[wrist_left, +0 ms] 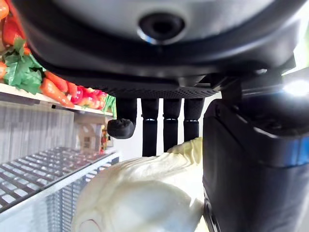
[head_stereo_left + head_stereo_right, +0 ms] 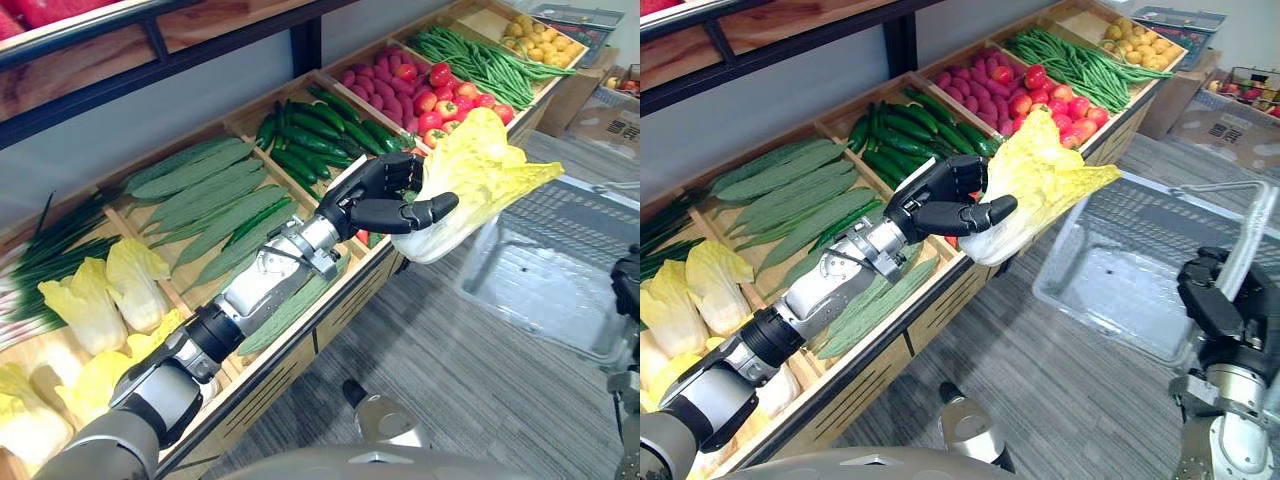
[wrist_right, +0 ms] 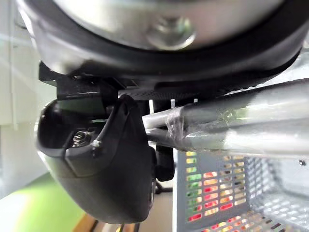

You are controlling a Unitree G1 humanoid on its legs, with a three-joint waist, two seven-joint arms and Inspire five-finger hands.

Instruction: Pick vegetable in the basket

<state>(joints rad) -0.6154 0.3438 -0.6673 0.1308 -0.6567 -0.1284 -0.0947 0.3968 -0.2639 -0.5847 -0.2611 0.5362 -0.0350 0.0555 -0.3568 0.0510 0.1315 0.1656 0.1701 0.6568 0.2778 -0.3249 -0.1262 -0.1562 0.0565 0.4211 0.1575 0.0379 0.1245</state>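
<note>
Two hands grip: left hand (image 2: 378, 197) curled round a cabbage (image 2: 485, 180), right hand (image 2: 1215, 305) round the basket handle (image 3: 231, 128), fingers half hidden.

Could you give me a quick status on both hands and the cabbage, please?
Left hand shut on cabbage, just short of basket. Right hand shut on basket handle. Nothing seen in the way.

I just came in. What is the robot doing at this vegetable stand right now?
The robot's left hand grips a pale yellow-green leafy cabbage and holds it in the air just past the front edge of the wooden vegetable stand. Its right hand is curled round the metal handle of a grey plastic mesh basket, held beside the stand. The cabbage is not yet in the basket.
</note>
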